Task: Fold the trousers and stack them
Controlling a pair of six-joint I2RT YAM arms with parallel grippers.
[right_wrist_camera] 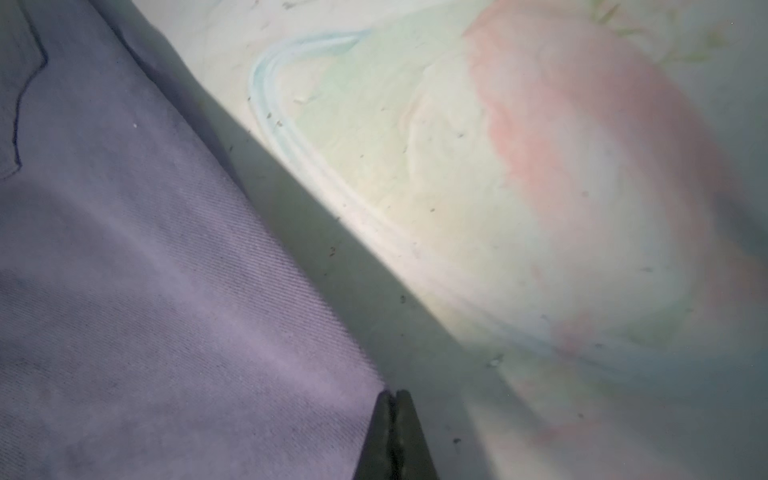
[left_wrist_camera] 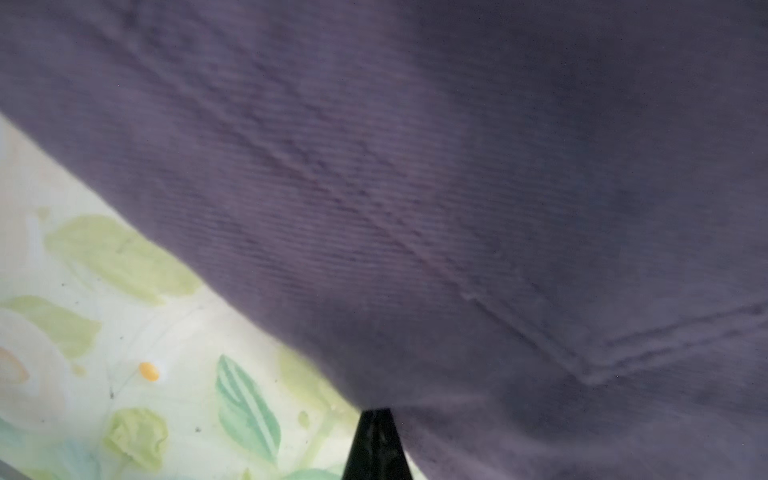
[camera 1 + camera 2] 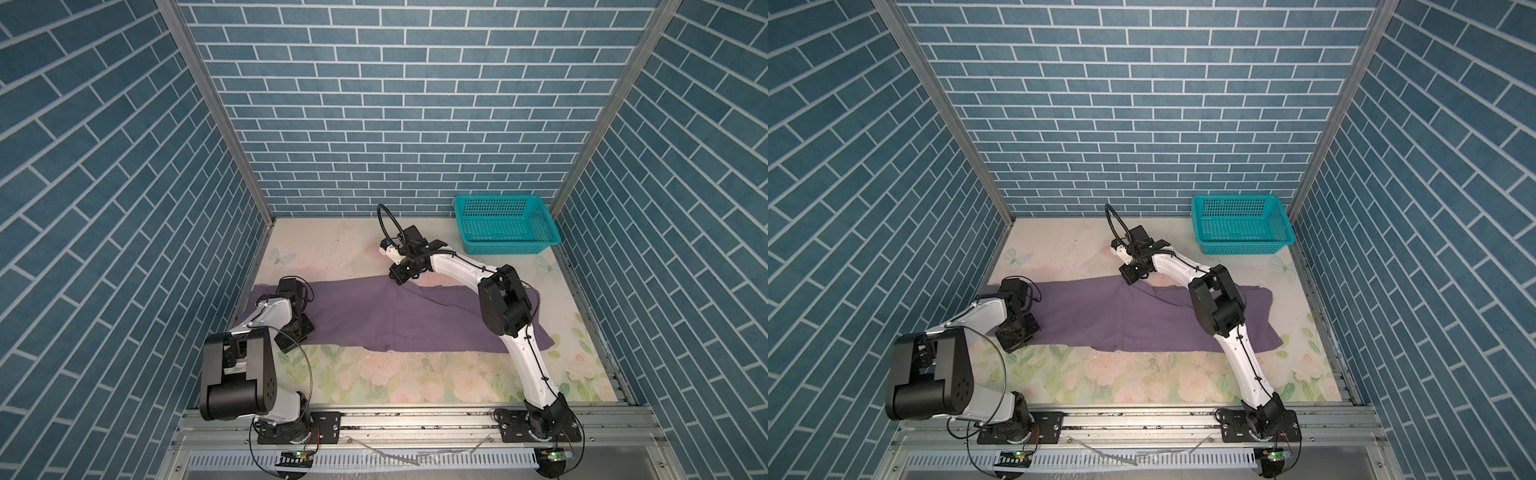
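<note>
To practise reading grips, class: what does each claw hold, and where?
Both pinch the trousers: left claw its near edge, right claw its far edge.

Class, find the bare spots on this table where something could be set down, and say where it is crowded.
Bare: the near strip of table between the trousers and the front rail; the far strip left of the basket. Crowded: the middle band, where the left gripper and right gripper pinch the trousers.
</note>
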